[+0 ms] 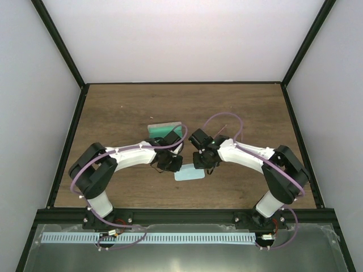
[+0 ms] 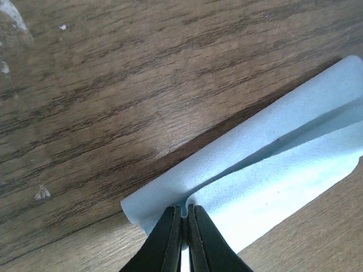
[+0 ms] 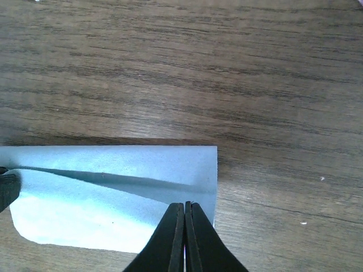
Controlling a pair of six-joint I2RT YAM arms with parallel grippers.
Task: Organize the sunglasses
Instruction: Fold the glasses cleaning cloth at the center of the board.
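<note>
A light blue cloth (image 1: 188, 173) lies on the wooden table (image 1: 130, 107) between the two wrists, with a crease running along its length. My left gripper (image 1: 170, 165) is at the cloth's left end. In the left wrist view the gripper (image 2: 186, 209) is shut, and a small fold of the cloth (image 2: 272, 170) is pinched between its tips. My right gripper (image 3: 185, 205) is shut at the right end of the cloth (image 3: 113, 192), near its side edge; in the top view this gripper (image 1: 205, 163) is beside the left one. The sunglasses are partly visible behind my right gripper in the top view.
A grey case with green lining (image 1: 164, 130) lies open just behind the left wrist. Dark frame posts and light walls enclose the table on three sides. Purple cables loop over both arms.
</note>
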